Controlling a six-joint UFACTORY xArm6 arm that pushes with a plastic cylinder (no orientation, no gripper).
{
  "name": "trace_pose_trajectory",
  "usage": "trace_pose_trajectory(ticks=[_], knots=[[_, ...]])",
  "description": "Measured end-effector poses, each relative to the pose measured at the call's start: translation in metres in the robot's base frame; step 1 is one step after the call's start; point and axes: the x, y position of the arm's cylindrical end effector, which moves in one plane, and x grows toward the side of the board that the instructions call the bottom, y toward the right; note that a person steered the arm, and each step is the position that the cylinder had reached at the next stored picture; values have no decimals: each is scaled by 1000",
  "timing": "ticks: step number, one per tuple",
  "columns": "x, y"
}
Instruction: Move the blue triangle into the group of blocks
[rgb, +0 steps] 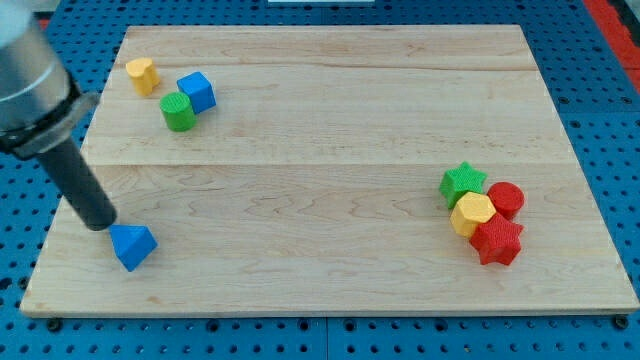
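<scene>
The blue triangle (132, 245) lies near the board's lower left corner. My tip (103, 224) rests on the board just to the upper left of it, touching or nearly touching its edge. The group of blocks sits at the view's right: a green star (462, 183), a red cylinder (506, 199), a yellow hexagon (472, 213) and a red star (497, 241), packed together. The blue triangle is far to the left of this group.
At the upper left stand a yellow block (142, 75), a blue cube (197, 92) and a green cylinder (178, 111). The wooden board (330, 130) lies on a blue pegboard. My arm's grey body fills the view's upper left corner.
</scene>
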Motion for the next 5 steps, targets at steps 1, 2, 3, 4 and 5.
trace_pose_trajectory(ticks=[1,2,3,4,5], knots=[[19,-37],[42,6],[33,84],[25,162],[21,214]])
